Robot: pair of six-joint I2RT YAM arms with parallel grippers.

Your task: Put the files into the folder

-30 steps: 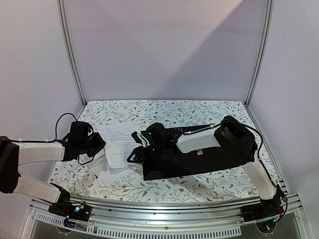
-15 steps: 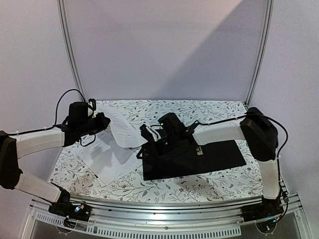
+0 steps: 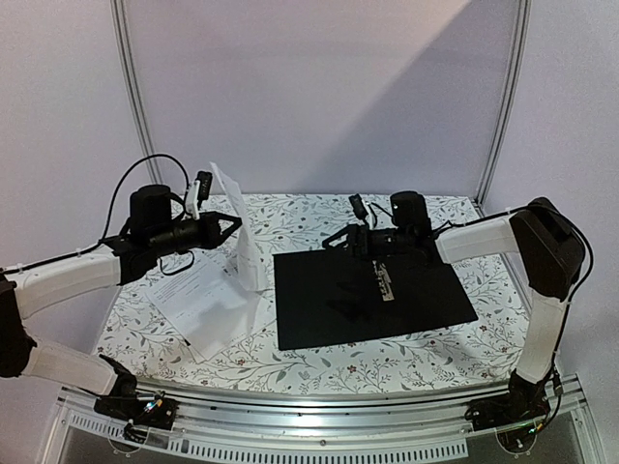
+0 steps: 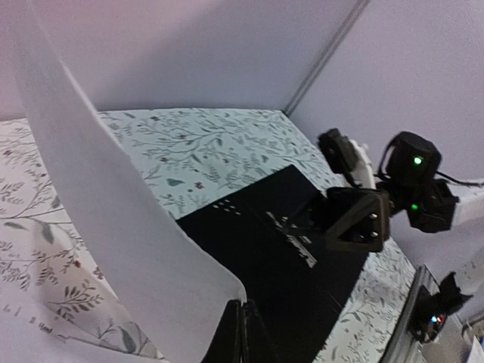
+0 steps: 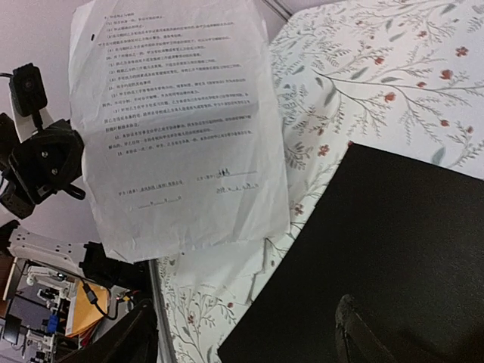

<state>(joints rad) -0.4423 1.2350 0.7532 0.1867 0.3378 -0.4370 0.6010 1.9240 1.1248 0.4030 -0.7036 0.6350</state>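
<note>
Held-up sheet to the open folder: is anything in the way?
Nothing lies on the open folder. The open right gripper hangs over its far edge, pointing toward the sheet pinched in the left gripper; the near part is unobstructed.

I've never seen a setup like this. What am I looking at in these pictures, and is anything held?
Two robot arms are bolted at the near edge of a flower-patterned table. One camera looks down from above and behind; two more sit on the wrists. A folder lies flat, black side up. The left fingers pinch one printed sheet and hold it upright; more sheets lie left of the folder. The right fingers are spread, holding nothing, near the folder's far edge.
</note>
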